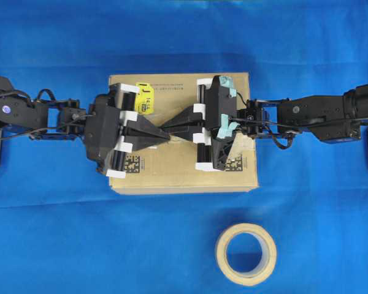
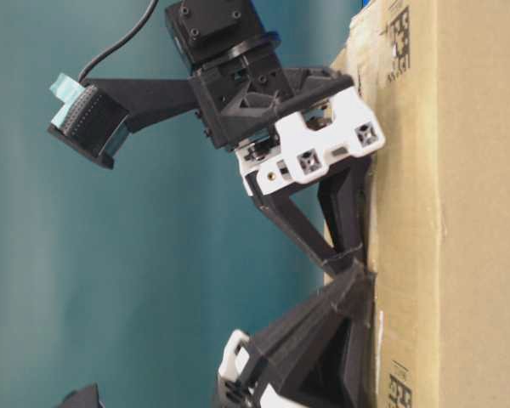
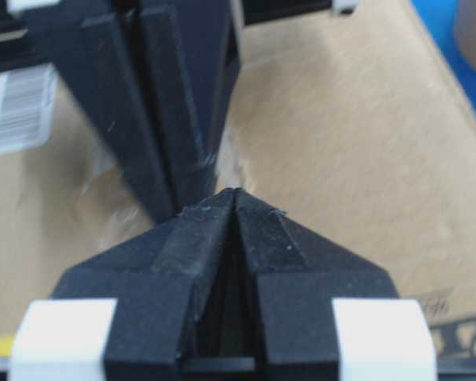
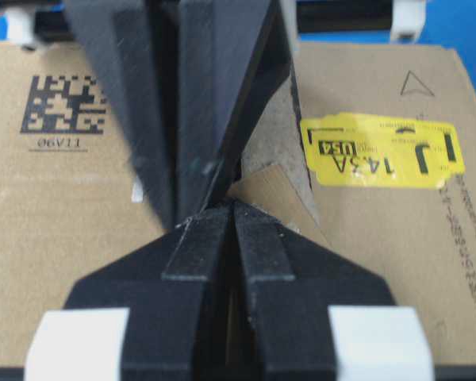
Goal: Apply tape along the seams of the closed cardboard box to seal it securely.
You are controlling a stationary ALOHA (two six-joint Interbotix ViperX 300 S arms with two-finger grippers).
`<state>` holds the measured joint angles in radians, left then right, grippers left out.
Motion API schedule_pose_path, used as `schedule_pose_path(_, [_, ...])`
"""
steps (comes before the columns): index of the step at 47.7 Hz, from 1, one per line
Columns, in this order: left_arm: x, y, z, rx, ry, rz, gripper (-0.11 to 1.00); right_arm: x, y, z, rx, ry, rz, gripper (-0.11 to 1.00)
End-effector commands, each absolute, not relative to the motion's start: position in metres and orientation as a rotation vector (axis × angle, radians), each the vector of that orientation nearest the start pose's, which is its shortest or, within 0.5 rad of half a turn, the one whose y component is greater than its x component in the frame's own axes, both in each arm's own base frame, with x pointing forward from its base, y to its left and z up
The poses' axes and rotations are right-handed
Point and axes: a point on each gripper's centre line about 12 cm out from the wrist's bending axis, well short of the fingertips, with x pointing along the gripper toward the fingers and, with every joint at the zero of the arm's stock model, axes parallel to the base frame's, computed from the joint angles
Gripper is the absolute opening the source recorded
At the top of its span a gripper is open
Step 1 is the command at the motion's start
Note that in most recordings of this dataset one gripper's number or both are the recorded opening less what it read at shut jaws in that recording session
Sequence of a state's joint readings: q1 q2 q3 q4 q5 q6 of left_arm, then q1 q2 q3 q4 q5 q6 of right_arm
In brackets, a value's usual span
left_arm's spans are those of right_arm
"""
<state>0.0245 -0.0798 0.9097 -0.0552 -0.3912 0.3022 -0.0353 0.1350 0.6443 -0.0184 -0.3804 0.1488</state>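
Observation:
The brown cardboard box (image 1: 190, 174) lies closed in the middle, with a yellow sticker (image 4: 381, 151) and a black square code (image 4: 62, 103). My left gripper (image 1: 166, 138) and right gripper (image 1: 165, 127) are both shut. Their tips meet side by side on the box top, near its middle. A small tan piece of tape (image 4: 268, 193) lies on the box right at the right gripper's tips (image 4: 234, 205). I cannot tell whether they pinch it. The seam (image 4: 295, 103) shows as a dark line beside a grey worn strip and is otherwise hidden under the fingers. The left gripper (image 3: 236, 192) holds nothing that I can see.
A beige tape roll (image 1: 246, 229) lies flat on the blue cloth in front of the box, towards the right. A white barcode label (image 3: 20, 107) sits on the box top. In the table-level view both grippers (image 2: 359, 265) press against the box (image 2: 476, 212).

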Motion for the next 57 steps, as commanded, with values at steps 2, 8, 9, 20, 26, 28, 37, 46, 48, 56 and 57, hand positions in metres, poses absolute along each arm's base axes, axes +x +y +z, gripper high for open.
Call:
schedule_pose_path(2, [0.336,0.022,0.161,0.207,0.446,0.031,0.0,0.415,-0.01,0.167,0.148,0.389,-0.05,0.0])
schedule_pose_path(8, [0.33,0.021,0.159,0.134,0.453,0.046,0.0,0.405,-0.01,0.163,0.159,0.404,-0.058,0.0])
schedule_pose_path(9, [0.328,0.021,0.159,0.117,0.453,0.049,0.0,0.402,-0.01,0.163,0.161,0.407,-0.059,0.0])
schedule_pose_path(20, [0.321,0.015,0.167,0.081,0.426,0.041,0.0,0.385,-0.01,0.168,0.173,0.404,-0.067,0.0])
schedule_pose_path(26, [0.32,0.01,0.188,0.084,0.364,0.029,0.0,0.376,-0.01,0.183,0.171,0.369,-0.062,0.0])
schedule_pose_path(28, [0.318,0.009,0.196,0.085,0.346,0.026,0.0,0.373,-0.009,0.191,0.17,0.35,-0.058,0.0])
schedule_pose_path(37, [0.306,0.008,0.235,0.086,0.266,0.023,0.0,0.358,-0.008,0.23,0.154,0.289,-0.048,0.0])
schedule_pose_path(46, [0.282,0.006,0.268,0.083,0.216,0.019,0.0,0.336,-0.007,0.268,0.133,0.256,-0.038,0.0])
schedule_pose_path(48, [0.275,0.006,0.274,0.081,0.211,0.019,0.0,0.329,-0.007,0.274,0.127,0.259,-0.036,0.0])
schedule_pose_path(56, [0.24,0.005,0.289,0.081,0.202,0.012,0.0,0.288,-0.006,0.298,0.102,0.246,-0.033,0.0])
schedule_pose_path(57, [0.235,0.004,0.29,0.081,0.203,0.011,0.0,0.279,-0.006,0.301,0.099,0.241,-0.033,0.0])
